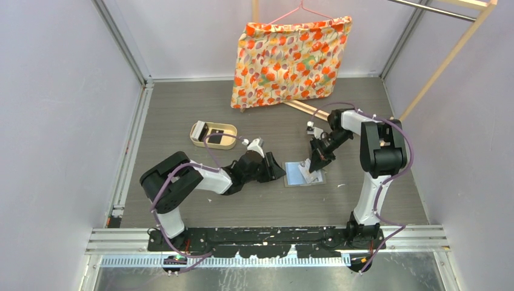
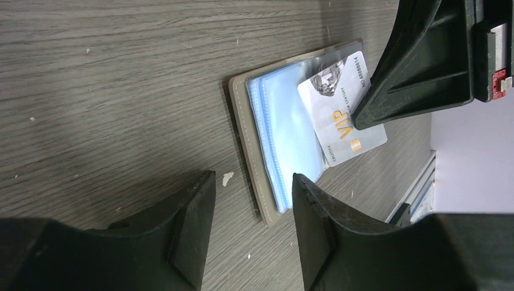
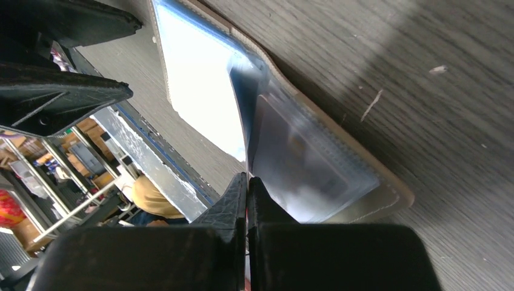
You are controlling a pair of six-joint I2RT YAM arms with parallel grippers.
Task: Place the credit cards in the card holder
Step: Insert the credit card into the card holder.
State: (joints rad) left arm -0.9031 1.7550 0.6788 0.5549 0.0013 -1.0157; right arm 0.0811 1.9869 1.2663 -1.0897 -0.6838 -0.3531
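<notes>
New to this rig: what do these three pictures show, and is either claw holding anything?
Two robot arms are bolted at a table's near edge. One picture looks down from above; the others come from a camera on each wrist. On the table: an open grey card holder, a tan tray with a black card. The left gripper hovers open and empty beside the holder. The right gripper is shut, its fingers pinching a white VIP card over the holder's clear pockets.
</notes>
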